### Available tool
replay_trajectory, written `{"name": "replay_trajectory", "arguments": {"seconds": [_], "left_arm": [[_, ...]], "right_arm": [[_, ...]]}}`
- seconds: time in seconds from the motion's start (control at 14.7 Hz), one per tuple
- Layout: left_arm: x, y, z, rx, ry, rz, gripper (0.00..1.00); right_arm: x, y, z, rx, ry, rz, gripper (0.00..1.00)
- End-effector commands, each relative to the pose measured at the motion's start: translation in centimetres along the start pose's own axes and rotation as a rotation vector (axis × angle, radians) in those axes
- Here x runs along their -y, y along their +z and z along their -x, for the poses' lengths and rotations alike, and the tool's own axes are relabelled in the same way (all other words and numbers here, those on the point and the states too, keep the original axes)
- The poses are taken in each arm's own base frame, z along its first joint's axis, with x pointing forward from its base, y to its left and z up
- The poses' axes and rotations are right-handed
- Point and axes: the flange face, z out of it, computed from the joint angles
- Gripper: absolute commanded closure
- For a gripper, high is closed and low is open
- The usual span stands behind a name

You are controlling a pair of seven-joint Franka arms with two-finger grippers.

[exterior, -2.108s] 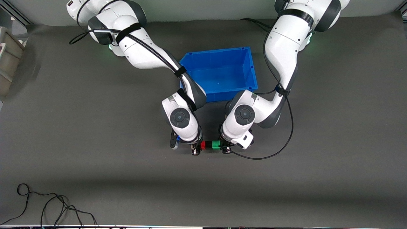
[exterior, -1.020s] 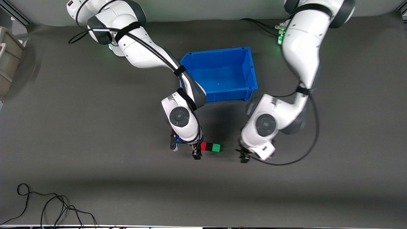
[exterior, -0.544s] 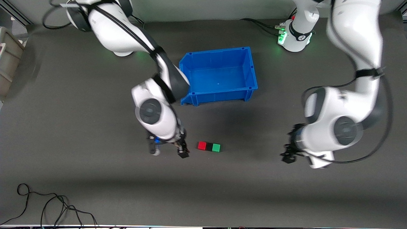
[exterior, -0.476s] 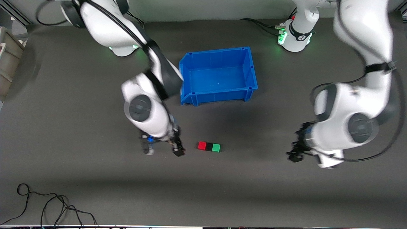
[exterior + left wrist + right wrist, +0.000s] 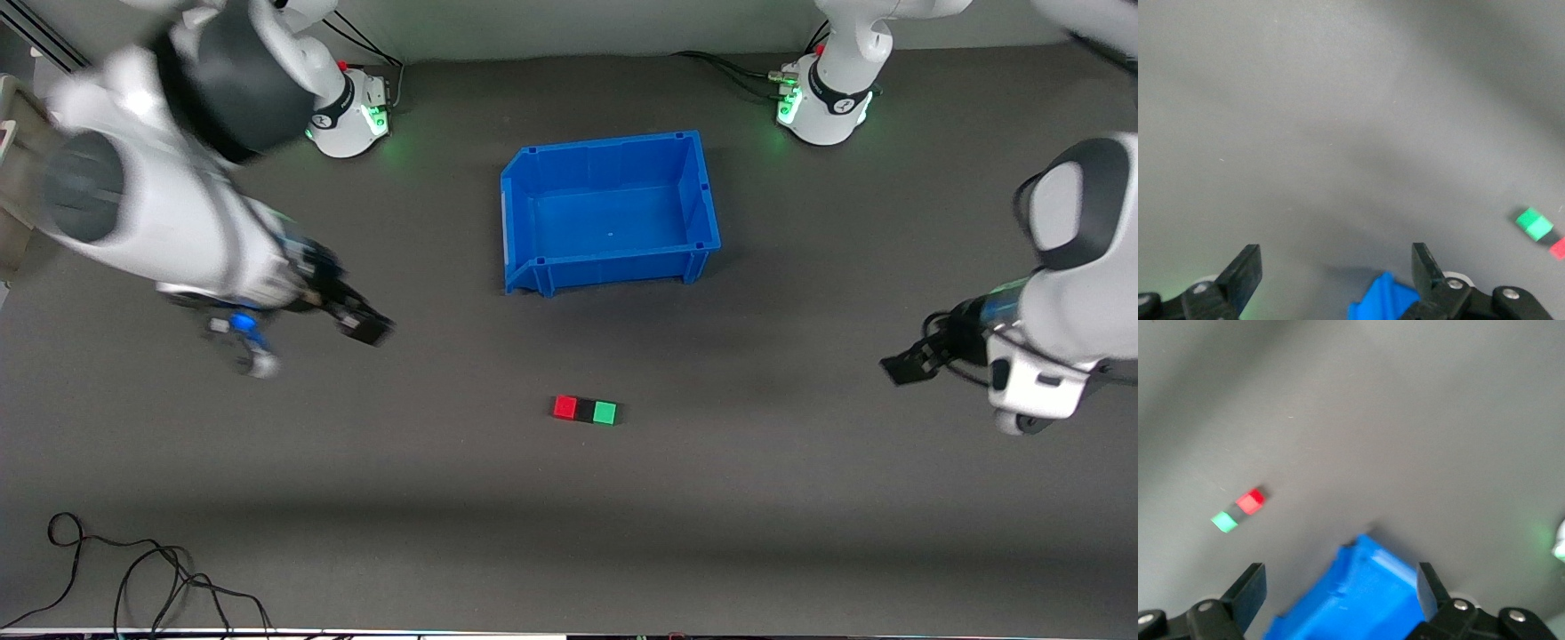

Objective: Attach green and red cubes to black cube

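Note:
The red cube (image 5: 564,407), black cube (image 5: 584,410) and green cube (image 5: 605,412) lie touching in one row on the grey mat, black in the middle, nearer the front camera than the blue bin (image 5: 609,209). My right gripper (image 5: 360,324) is open and empty, raised over the mat toward the right arm's end. My left gripper (image 5: 911,363) is open and empty, raised over the mat toward the left arm's end. The right wrist view shows its open gripper (image 5: 1341,587), the red cube (image 5: 1250,500) and the green cube (image 5: 1225,521). The left wrist view shows its open gripper (image 5: 1336,267) and the green cube (image 5: 1535,223).
The blue bin is empty and stands mid-table between the cubes and the arm bases. A black cable (image 5: 133,569) lies coiled near the front edge at the right arm's end. A grey box (image 5: 22,169) sits at that end's edge.
Both grippers let go of the row of cubes, opened, rose and swung apart toward their own ends of the table. The three cubes stayed joined and did not move.

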Motion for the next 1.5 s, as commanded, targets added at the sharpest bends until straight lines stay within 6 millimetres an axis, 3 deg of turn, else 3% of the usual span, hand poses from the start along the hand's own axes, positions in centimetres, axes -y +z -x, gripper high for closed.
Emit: {"name": "replay_trajectory", "arguments": {"seconds": [0.0,0.2,0.41,0.54,0.68,0.88,0.95,1.16,1.43], "left_arm": [[3.4,-1.7,2.7,-0.036,0.157,-0.033,0.0],[6.8,-3.9,4.9,-0.104,0.297,-0.028,0.0],[9.0,-4.9,7.3,-0.132,0.452,-0.053,0.0],[11.7,-5.2,6.8,-0.128,0.439,-0.03,0.0],[12.7,-4.9,5.8,-0.109,0.397,-0.005,0.0],[12.9,-5.6,6.0,-0.13,0.408,-0.009,0.0],[12.1,-5.9,5.9,-0.139,0.419,-0.006,0.0],[12.6,-6.1,5.6,-0.133,0.495,-0.068,0.0],[12.2,-6.0,5.6,-0.141,0.516,-0.078,0.0]], "right_arm": [[-6.4,-3.1,-2.7,0.028,-0.169,0.023,0.0],[-10.2,-3.6,-6.1,0.046,-0.345,0.045,0.0],[-10.5,-2.9,-7.2,0.006,-0.464,0.099,0.0],[-10.4,-3.0,-7.3,-0.006,-0.528,0.099,0.0],[-10.9,-3.2,-7.6,-0.008,-0.55,0.095,0.0],[-12.0,-3.0,-8.3,-0.034,-0.583,0.095,0.0],[-12.5,-2.9,-8.6,-0.044,-0.614,0.081,0.0],[-15.4,-2.5,-9.7,-0.073,-0.614,0.029,0.0],[-16.5,-2.7,-10.5,-0.082,-0.626,0.027,0.0]]}}
